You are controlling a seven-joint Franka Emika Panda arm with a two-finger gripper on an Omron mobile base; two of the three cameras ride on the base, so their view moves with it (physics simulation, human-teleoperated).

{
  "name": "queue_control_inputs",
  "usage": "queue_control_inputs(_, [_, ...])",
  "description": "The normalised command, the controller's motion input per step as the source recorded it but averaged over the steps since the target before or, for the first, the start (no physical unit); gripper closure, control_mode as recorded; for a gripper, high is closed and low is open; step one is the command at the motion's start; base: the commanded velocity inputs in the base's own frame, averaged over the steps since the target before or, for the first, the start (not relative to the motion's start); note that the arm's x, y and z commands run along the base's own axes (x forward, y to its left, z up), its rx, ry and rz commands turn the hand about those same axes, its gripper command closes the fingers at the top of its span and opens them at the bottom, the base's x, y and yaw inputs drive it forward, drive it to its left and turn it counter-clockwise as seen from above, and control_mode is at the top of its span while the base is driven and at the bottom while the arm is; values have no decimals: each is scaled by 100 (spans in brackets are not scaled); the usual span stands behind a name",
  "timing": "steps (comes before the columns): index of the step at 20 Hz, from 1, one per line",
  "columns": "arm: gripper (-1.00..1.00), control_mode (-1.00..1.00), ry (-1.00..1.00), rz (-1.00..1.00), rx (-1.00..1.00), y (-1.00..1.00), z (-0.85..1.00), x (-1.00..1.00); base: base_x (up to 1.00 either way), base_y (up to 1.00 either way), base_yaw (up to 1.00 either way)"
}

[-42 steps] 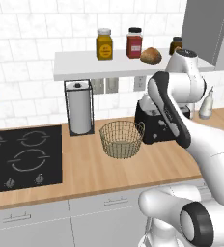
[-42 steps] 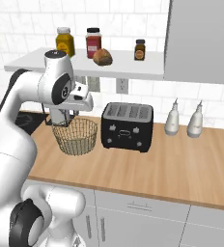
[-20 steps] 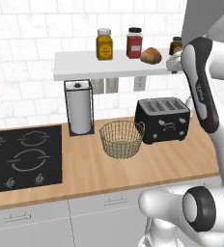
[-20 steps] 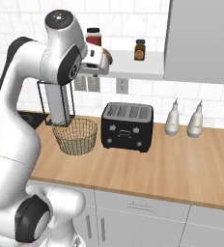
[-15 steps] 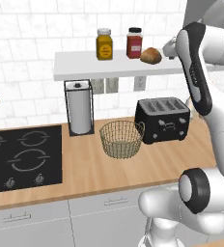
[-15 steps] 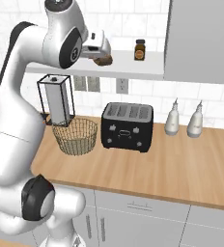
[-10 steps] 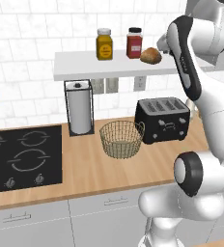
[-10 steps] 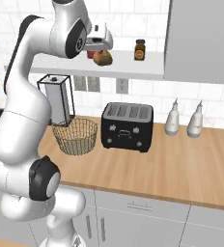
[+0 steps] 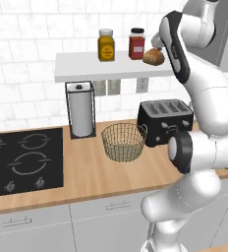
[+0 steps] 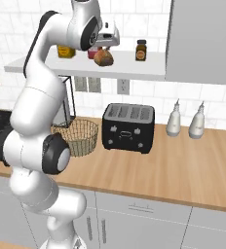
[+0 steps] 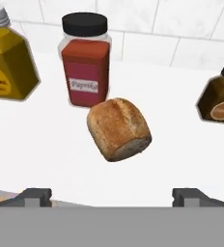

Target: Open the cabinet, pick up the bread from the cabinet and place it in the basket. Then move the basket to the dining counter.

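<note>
- Two jars flank the bread (image 9: pixel 154 56) on the white shelf (image 9: pixel 86 69); the basket (image 9: pixel 123 141) sits on the worktop.
- Right base view: the arm reaches up to the bread (image 10: pixel 103 58).
- Hand view: the gripper (image 11: pixel 112 195) is spread wide, empty, short of the bread (image 11: pixel 119 128).

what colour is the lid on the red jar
Black; the red jar shows best in the hand view.

2 base views flank the arm; hand view faces the bread (image 11: pixel 119 128) closely.
</note>
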Motion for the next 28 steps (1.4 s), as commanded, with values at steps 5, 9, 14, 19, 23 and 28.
queue_control_inputs(5, [-100, -100, 0, 2, 0, -2, -2, 39, 0, 0, 0])
queue_control_inputs(9, [-100, -100, 0, 0, 0, 0, -14, 39, 0, 0, 0])
queue_control_inputs(14, [-100, -100, 3, 0, 0, 0, -16, 18, 0, 0, 0])
queue_control_inputs(19, [-100, -100, 11, 2, 0, 0, -24, 33, 0, 0, 0])
queue_control_inputs(23, [-100, -100, 9, 1, 0, 0, -26, 42, 0, 0, 0])
queue_control_inputs(28, [-100, -100, 4, 1, 0, 0, -26, 35, 0, 0, 0])
